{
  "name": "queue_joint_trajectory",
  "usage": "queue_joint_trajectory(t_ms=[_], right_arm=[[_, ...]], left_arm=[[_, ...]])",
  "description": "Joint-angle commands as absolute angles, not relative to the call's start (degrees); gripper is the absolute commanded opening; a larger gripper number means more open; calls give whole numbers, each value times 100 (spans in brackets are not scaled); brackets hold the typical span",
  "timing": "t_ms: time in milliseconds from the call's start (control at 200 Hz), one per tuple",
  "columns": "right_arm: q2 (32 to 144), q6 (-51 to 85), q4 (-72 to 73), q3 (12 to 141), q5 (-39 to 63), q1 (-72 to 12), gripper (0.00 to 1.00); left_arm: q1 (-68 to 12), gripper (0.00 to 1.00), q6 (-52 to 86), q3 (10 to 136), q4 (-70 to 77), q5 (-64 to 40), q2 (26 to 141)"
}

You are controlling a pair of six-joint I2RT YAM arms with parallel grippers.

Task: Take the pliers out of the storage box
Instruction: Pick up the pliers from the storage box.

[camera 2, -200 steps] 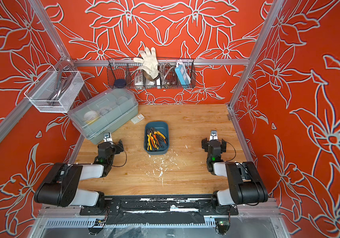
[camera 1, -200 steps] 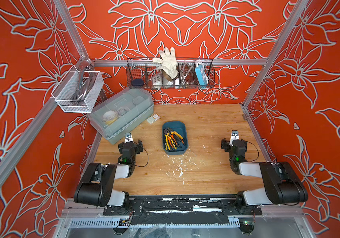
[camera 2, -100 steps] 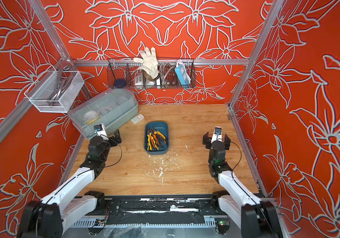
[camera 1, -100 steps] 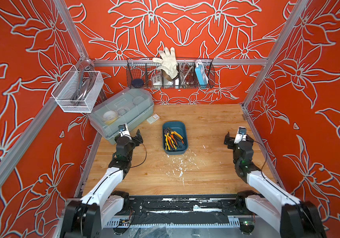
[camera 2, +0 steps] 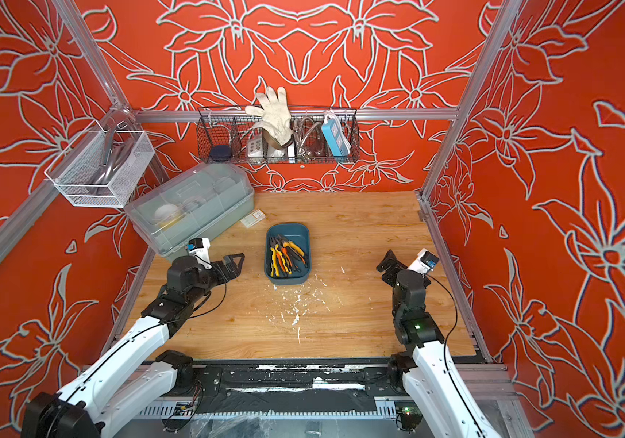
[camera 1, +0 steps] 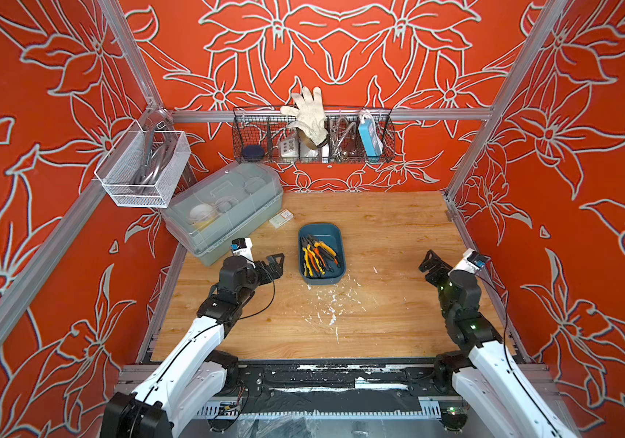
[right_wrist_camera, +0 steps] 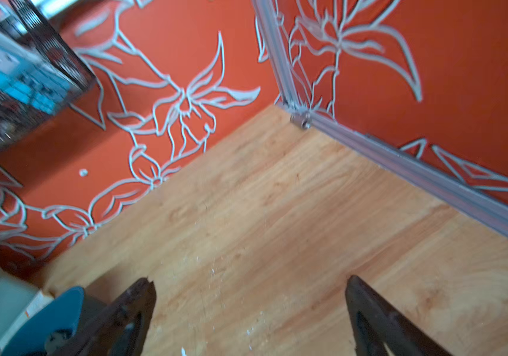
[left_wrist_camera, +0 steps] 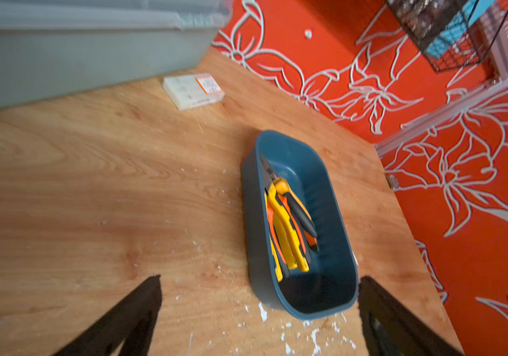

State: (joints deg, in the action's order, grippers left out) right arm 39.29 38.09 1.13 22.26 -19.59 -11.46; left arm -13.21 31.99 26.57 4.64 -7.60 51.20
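The storage box [camera 1: 320, 280], a shallow teal tub, sits mid-table in both top views [camera 2: 288, 281]. Several pliers [camera 1: 318, 258] with yellow and orange handles lie piled inside it [camera 2: 288, 258]. My left gripper [camera 1: 276, 266] hovers open just left of the box, pointing at it [camera 2: 235, 263]. In the left wrist view the box [left_wrist_camera: 254, 246] and pliers [left_wrist_camera: 286, 231] lie just ahead of the open left gripper [left_wrist_camera: 260, 279]. My right gripper [camera 1: 429, 263] is open and empty near the right wall [camera 2: 388, 262]. The right wrist view shows bare wood between the wide-apart jaws of the right gripper [right_wrist_camera: 251, 280], with a box corner [right_wrist_camera: 52, 314] at the frame edge.
A large translucent grey lidded container [camera 1: 223, 212] stands at the back left, a small white packet [camera 1: 281, 219] beside it. A black wire basket [camera 1: 312, 140] hangs on the back wall, a white mesh basket [camera 1: 144, 167] on the left wall. White flecks [camera 1: 329, 303] litter the wood in front of the box.
Both arms have unfolded from their tucked pose and stretched forward. The left gripper has swung right toward the box; the right gripper has shifted toward the right wall. Both stayed open.
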Motion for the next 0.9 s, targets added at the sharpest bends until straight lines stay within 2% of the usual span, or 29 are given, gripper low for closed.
queue_joint_trajectory(t_ms=[0, 95, 150, 245, 380, 495, 611, 896], right_arm=[[5001, 3896, -375, 2780, -1684, -1437, 100], [5854, 3495, -347, 3149, -2406, -2168, 100], [6212, 3260, -136, 3279, -2494, -2491, 100], [6662, 3318, -153, 3649, -1920, -2650, 100], [7412, 3313, -1025, 4345, -1418, -2663, 100], [7987, 3264, -725, 4111, -1176, -2671, 100], [7890, 3032, -617, 4152, -842, -2757, 96], [7529, 2497, -344, 4007, -669, -2801, 92]], left_arm=[[-1541, 98, 3170, 2680, 189, -715, 5440], [-1626, 98, 3192, 2556, 238, -529, 5402], [-1626, 98, 3006, 2636, 63, -541, 5325], [-1626, 98, 3197, 2764, -551, -10, 5179], [-1626, 98, 3407, 2774, -980, 410, 4958], [-1618, 98, 3784, 2444, -740, 554, 4758], [-1612, 98, 4605, 2095, -732, 1086, 4612], [-1608, 97, 4079, 2065, 265, -332, 5146]])
